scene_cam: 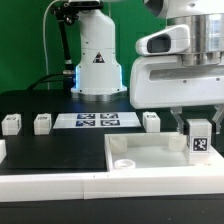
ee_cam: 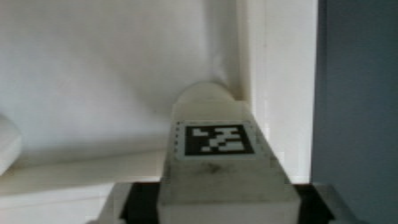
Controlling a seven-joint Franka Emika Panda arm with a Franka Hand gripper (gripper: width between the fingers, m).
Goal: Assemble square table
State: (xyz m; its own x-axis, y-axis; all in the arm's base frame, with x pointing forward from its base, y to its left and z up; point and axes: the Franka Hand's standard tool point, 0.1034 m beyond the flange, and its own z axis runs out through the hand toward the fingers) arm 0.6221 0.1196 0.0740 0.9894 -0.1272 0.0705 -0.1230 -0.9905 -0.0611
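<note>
While you check from the near edge, note a white rail (scene_cam: 60,185) running along the front of the black worktop (scene_cam: 40,150), with the slab (scene_cam: 150,152) of the square table lying flat just behind it, toward the exterior view's right. One corner socket (scene_cam: 122,160) shows at the slab's near left corner and it is empty; no leg stands fitted anywhere on the slab that you can see. At the slab's near right corner the gripper (scene_cam: 198,128) is clenched on the held leg (scene_cam: 198,141), tag facing the camera. The wrist view confirms the grasp: the post sits upright between the two fingers, white slab surface behind it. Whether its lower end has met a socket cannot be told, as that end is hidden. Farther back on the worktop lie three loose legs, one (scene_cam: 151,120) just beside the marker board (scene_cam: 97,121) and two (scene_cam: 43,123) (scene_cam: 12,124) well off to the exterior view's left. Behind them stands the arm's base (scene_cam: 97,60). Judgement: assembly is at an early stage. You have one leg in hand and none seated; all four remain to be set into their sockets and tightened.
</note>
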